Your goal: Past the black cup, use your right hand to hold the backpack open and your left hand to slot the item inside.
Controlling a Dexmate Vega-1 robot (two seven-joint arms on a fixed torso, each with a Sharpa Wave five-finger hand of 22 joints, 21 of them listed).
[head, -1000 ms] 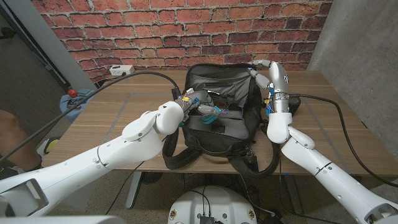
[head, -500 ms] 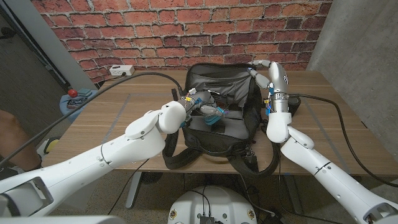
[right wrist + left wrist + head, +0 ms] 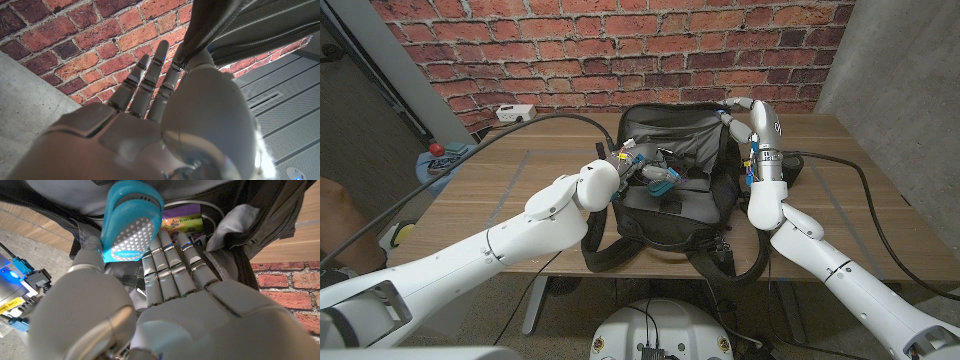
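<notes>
Backpack [image 3: 670, 200]: black, lying open-topped on the wooden table [image 3: 500, 190] at its middle, mouth gaping upward; straps hang over the near table edge.
Left arm: comes in from the lower left corner and reaches across the table to the backpack's left rim, forearm angled up toward the opening.
Left hand [image 3: 632, 168]: over the backpack's mouth, fingers [image 3: 172, 265] straight and close together, pointing nearly level across the bag to the right; thumb and fingers pinch the item.
Item [image 3: 131, 222]: a light blue rounded object with a white patch of small triangles, held at the hand's fingertips just inside the opening; in the head view it shows as a blue spot [image 3: 661, 180] above the bag's interior.
Inside the bag: a purple packet [image 3: 182, 221] and a white cord lie below the fingers.
Right arm: rises from the lower right corner, forearm upright beside the backpack's right side.
Right hand [image 3: 745, 118]: at the far right corner of the opening, thumb and a finger gripping the bag's edge [image 3: 220, 30]; the other fingers [image 3: 145, 80] are stretched out and spread.
Far side: a white power strip [image 3: 515, 112] on the table's far left, a red brick wall [image 3: 620, 50] behind.
</notes>
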